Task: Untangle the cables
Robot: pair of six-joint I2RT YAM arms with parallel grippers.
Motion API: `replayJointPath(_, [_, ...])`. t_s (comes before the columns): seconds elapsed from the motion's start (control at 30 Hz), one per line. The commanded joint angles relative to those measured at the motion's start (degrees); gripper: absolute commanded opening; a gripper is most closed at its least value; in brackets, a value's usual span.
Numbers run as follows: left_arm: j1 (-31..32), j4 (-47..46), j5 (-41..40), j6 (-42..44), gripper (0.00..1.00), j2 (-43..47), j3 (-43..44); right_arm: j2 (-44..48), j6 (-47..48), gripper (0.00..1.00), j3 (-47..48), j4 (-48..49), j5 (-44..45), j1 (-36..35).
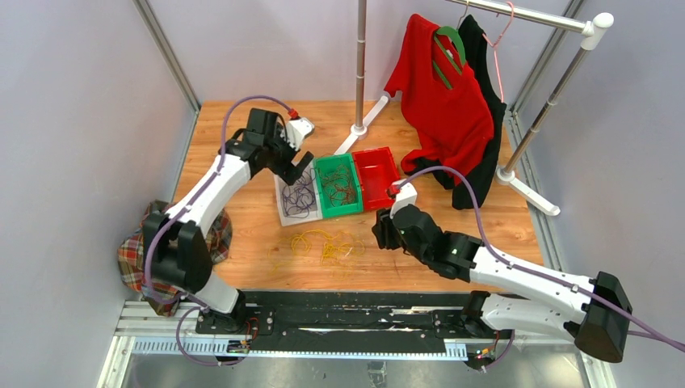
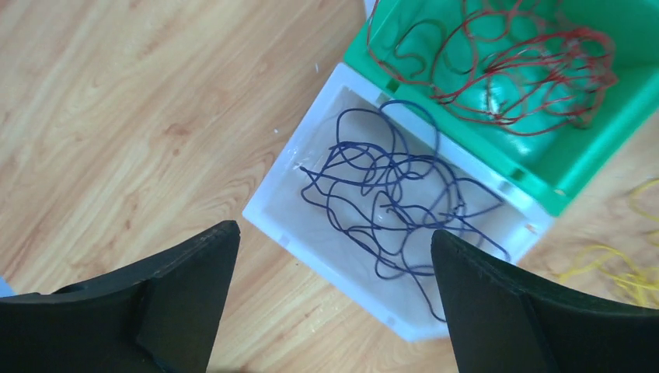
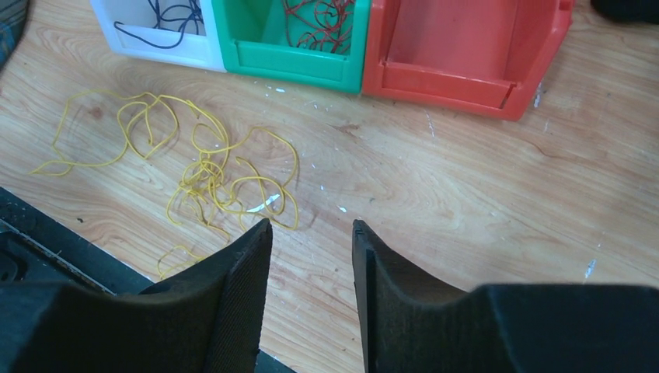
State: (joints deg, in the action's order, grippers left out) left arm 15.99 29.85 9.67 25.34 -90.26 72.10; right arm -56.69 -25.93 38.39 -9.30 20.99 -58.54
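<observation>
1. Pale wood-grain table, flecked with small white marks, stands between plain grey wall panels.
2. The left gripper hovers above the white bin. Its two matte black, wedge-shaped fingers are spread wide with nothing between them.
3. The right gripper hangs well above the wood toward the table's near edge. Its flat pads, finely ribbed, stand parallel with a moderate gap, and it holds nothing.
4. The yellow cables lie on bare wood between the bins and the near edge. They are just beyond the right gripper's tips and clear of them. They form thin, floppy loops, with a denser knot in the middle.
5. The dark purple cables rest in a loose, looping tangle inside the white bin, a rectangular tub of cloudy plastic.
6. The red-brown cables sit heaped in the green bin, which is glossy, hard-walled and pressed against the white one.
7. The red bin closes the row, touching the green bin's other side. It has the same boxy shape with a low front lip.
8. By the far right corner, a metal rack of round tubes carries a red shirt and a black garment.
9. A plaid cloth is bunched at the left edge.
</observation>
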Motion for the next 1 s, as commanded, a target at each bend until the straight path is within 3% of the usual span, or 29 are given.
replayJointPath(0.0, [0.3,11.5,5.4,0.3,0.98,6.4,4.7,-1.3,0.7,0.45,2.7,0.1,-1.5,0.8])
replayJointPath(0.2, [0.4,17.7,10.5,0.6,0.98,14.9,1.5,-7.6,0.6,0.51,3.1,4.4,-6.4,0.8])
replayJointPath(0.47, [0.4,18.6,20.9,-0.6,0.98,24.7,-9.1,-21.6,-2.1,0.52,6.4,8.0,-17.5,0.5])
replayJointPath(0.8, [0.4,19.6,21.3,-0.5,0.98,24.8,-9.3,-29.7,-3.9,0.46,9.4,5.2,-13.4,0.4])
replayJointPath(0.97, [0.3,19.7,21.7,-0.6,0.98,24.4,-8.6,-27.3,-5.3,0.41,8.0,2.2,-10.3,1.6])
